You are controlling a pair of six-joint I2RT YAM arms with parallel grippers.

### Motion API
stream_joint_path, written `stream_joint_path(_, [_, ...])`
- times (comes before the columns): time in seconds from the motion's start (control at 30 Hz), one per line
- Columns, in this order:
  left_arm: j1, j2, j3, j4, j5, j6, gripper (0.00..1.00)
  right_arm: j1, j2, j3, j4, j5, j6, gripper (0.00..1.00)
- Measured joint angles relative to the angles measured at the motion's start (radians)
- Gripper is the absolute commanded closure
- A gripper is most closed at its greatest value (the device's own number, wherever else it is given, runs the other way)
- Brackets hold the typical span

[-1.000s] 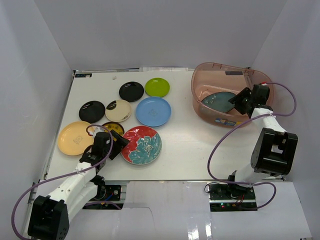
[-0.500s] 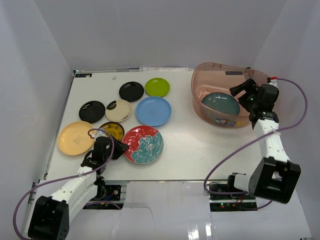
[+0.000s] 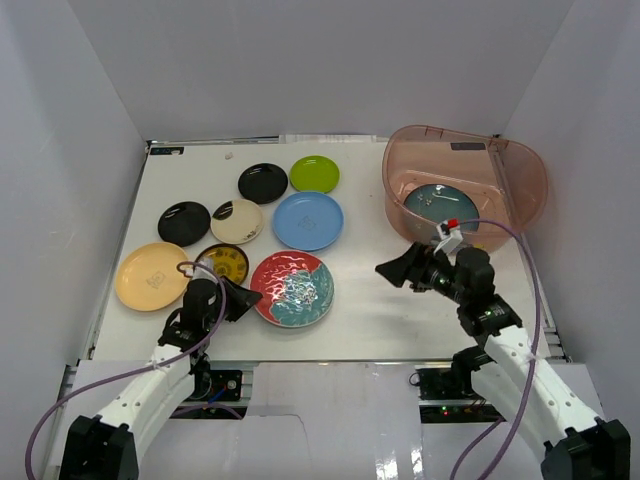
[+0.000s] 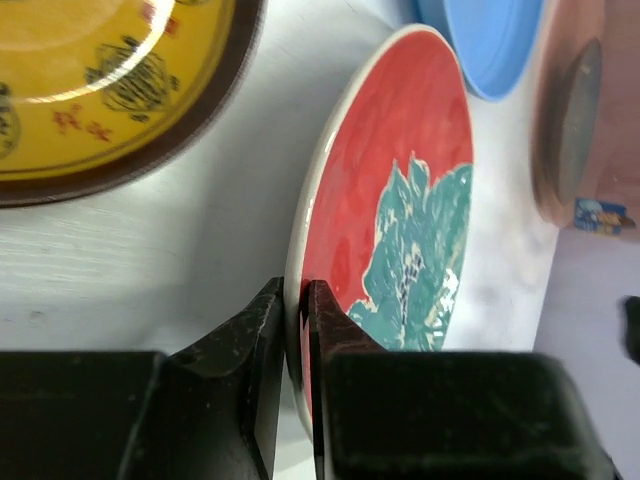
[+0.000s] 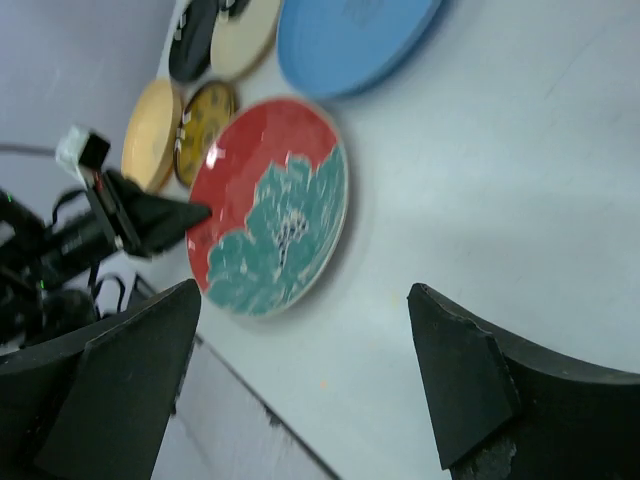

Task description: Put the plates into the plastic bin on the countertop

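Left wrist view: the left end effector [image 4: 293, 300] pinches the near rim of the red floral plate [image 4: 400, 200], just beside the amber plate [image 4: 80, 80] on the tabletop [image 4: 200, 250]. The right end effector [image 3: 392, 268] hangs wide open above the tabletop, between that plate and the bin [image 3: 520, 190], where a teal plate [image 3: 440, 205] lies.
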Motion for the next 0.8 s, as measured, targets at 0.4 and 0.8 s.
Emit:
stream_joint_path(0.4, [-0.001,-0.105,-0.005,-0.019,0.285,0.029,1.0,0.357,0.128,-0.236,0.16,0.042,0.099,0.1])
stream_joint_path(0.8, [-0.002,-0.051,-0.005,0.143,0.531,-0.035,1.0,0.358,0.329,-0.286,0.413,0.087,0.159,0.07])
